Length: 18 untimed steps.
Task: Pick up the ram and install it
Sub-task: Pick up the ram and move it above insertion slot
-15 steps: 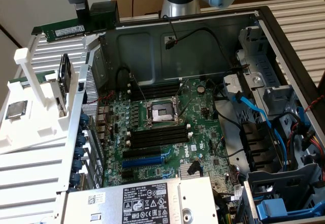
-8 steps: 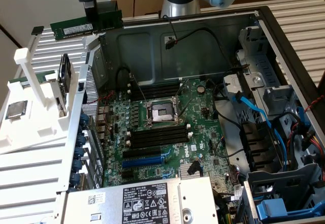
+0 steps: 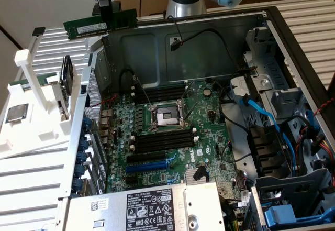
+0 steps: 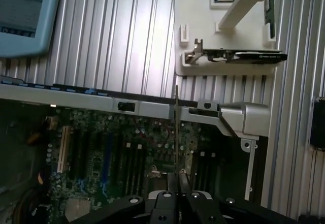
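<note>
Above the open computer case [image 3: 152, 47], green ram [image 3: 123, 19] clamped between the jaws.

tool [image 3: 106, 17]: clamped on ram [image 3: 84, 28] | ram: level, above open case [image 3: 152, 47] wall

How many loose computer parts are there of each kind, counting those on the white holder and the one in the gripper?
Ram sticks: 2, the ram in the gripper and what looks like a second stick on the white holder
Processor chip: 1
Graphics card: 1
Total: 4
</note>
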Tool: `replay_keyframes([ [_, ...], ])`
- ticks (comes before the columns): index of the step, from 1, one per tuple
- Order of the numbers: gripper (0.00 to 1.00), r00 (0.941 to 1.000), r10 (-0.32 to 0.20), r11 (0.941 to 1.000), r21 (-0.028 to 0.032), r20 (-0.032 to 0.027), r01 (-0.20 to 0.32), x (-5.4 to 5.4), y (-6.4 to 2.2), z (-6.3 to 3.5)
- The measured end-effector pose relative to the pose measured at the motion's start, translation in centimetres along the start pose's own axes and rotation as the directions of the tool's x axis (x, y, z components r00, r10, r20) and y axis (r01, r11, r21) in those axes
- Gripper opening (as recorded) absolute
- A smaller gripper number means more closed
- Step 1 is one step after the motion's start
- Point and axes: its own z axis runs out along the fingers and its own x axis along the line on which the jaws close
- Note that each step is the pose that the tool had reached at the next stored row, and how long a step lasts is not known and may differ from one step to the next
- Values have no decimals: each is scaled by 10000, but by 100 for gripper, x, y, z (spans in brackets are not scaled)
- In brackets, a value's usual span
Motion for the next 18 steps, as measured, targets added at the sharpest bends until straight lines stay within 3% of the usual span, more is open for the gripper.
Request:
replay_keyframes([
  [7,13,10000,10,10000,0,-2,-10,21,-227,-7],
  [18,13,9999,102,9999,-2,-16,-102,34,-473,-15],
])
